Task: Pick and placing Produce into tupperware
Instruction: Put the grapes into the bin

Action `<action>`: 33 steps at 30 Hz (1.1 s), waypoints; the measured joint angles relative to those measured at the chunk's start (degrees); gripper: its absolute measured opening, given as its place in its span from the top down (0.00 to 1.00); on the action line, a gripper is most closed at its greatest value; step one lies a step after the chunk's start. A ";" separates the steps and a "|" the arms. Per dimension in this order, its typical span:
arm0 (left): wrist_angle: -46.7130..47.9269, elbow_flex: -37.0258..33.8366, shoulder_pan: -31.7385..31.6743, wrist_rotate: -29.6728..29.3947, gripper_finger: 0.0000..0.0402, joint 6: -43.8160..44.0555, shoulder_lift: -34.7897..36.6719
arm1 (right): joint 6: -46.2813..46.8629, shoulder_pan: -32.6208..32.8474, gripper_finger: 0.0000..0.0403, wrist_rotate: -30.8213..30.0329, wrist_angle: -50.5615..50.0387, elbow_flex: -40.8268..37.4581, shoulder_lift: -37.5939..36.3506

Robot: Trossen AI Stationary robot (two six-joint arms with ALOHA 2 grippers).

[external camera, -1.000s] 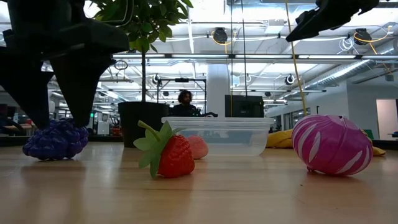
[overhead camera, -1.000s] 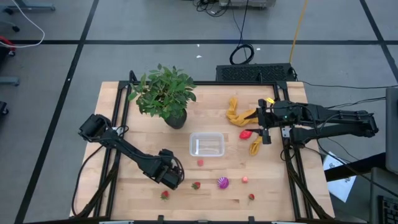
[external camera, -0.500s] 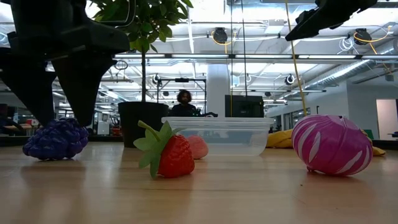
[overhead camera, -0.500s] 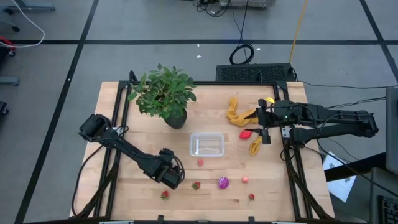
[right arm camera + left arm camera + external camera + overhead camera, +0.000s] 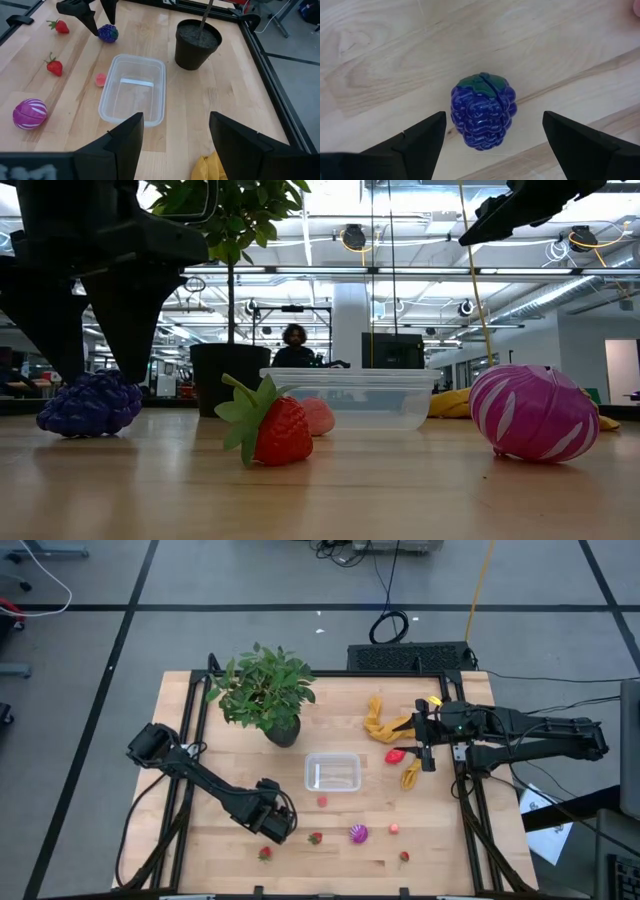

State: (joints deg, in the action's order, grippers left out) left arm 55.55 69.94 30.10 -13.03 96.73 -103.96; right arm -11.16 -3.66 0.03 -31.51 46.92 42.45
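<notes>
We had our left gripper (image 5: pixel 281 823) low over the table (image 5: pixel 190 850) at about seven o'clock from the tupperware (image 5: pixel 333 772), its jaws spread wide on either side of a blue-purple bumpy berry (image 5: pixel 482 111) that sat on the wood, not yet clamped. In the low view the two dark fingers (image 5: pixel 128 310) stood just above and around the berry. The tupperware lay empty near the middle of the table. Just at its six o'clock edge sat a pink piece (image 5: pixel 322 801); farther toward six o'clock lay two strawberries (image 5: pixel 315 837), a striped magenta fruit (image 5: pixel 358 833) and two more small red pieces (image 5: pixel 404 856). Our right gripper (image 5: pixel 427 745) hung above the table at three o'clock from the container, jaws apart and holding nothing, beside the yellow cloth (image 5: pixel 378 720). The potted plant (image 5: pixel 265 692) stood at eleven o'clock.
</notes>
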 joint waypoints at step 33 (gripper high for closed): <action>-5.97 -4.30 -0.85 2.81 0.17 0.78 0.04 | 0.02 0.01 0.45 0.02 -0.02 0.00 0.01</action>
State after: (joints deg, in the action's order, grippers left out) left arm 49.58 65.65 29.25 -10.22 97.51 -103.92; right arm -11.14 -3.65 0.05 -31.52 46.92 42.46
